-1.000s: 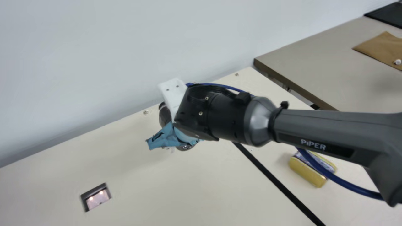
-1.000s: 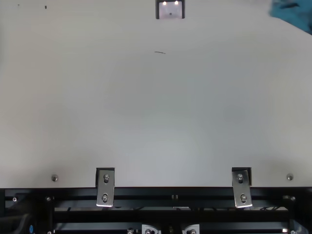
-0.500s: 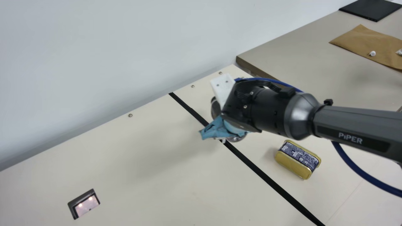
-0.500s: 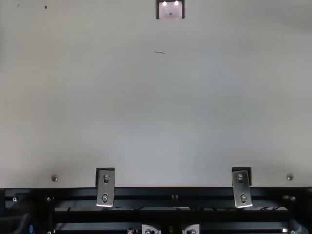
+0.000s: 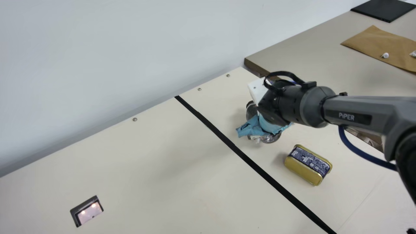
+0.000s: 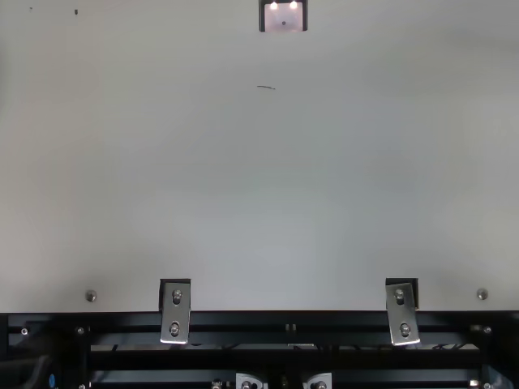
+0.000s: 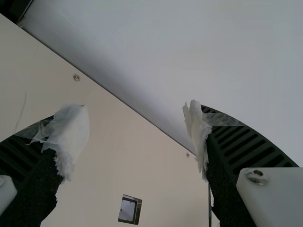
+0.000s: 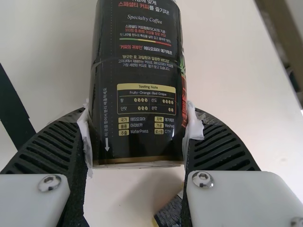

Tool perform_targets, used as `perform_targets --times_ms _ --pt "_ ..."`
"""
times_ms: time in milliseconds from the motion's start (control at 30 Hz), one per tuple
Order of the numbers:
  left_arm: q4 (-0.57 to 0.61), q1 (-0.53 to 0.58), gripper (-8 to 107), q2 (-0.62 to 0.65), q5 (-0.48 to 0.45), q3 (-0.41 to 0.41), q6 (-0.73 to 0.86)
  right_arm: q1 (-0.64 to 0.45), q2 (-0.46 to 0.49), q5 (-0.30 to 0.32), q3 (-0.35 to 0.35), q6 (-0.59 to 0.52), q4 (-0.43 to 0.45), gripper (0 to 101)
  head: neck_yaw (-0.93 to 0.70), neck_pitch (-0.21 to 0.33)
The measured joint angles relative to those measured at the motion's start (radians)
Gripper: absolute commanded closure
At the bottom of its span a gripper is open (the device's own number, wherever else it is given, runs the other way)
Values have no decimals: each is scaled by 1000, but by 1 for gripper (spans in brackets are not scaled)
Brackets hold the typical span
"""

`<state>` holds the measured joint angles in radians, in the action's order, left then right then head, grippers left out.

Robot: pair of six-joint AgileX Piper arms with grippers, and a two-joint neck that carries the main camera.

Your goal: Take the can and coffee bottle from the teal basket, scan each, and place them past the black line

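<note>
My right gripper [image 5: 260, 130], partly wrapped in teal tape, is over the table on the far-right side of the black line [image 5: 250, 162]. In the right wrist view the dark coffee bottle [image 8: 138, 85] is held between the two fingers of my right gripper [image 8: 137, 127]. The gold can [image 5: 308, 165] with a blue label lies on the table past the same line, nearer than the bottle; a corner of the can [image 8: 170, 213] shows below the bottle in the right wrist view. In the left wrist view my left gripper [image 7: 137, 142] stands wide open with nothing between its fingers.
The scanner window [image 5: 86, 211] is set in the cream table at the near left, also seen as a lit window [image 6: 283, 16] in the top view. A grey wall borders the far edge. Beyond the right edge, another table [image 5: 308, 55] holds brown paper [image 5: 383, 47].
The camera first turned right. My right gripper has carried the bottle rightward across the black line, leaving the top view's corner. The can has stayed in place.
</note>
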<state>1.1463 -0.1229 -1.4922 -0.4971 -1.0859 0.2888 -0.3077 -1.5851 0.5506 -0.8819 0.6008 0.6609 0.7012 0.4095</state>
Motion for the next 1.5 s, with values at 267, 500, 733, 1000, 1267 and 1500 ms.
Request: perform_targets --times_ms 267,500,733,1000,1267,1500 --pt "0 0 9 0 0 0 0 -66 -43 -104 8 -55 -114 0 10 0" --pt "0 0 9 0 0 0 0 -47 13 -29 0 -5 -43 0 10 0" --pt "0 0 9 0 0 0 0 85 179 152 0 80 63 0 0 0" --pt "0 0 9 0 0 0 0 293 393 324 4 172 20 0 0 0" --pt "0 0 9 0 0 0 0 490 633 314 61 323 -58 0 10 -5" --pt "0 0 9 0 0 0 0 623 812 285 123 460 -22 0 20 0"
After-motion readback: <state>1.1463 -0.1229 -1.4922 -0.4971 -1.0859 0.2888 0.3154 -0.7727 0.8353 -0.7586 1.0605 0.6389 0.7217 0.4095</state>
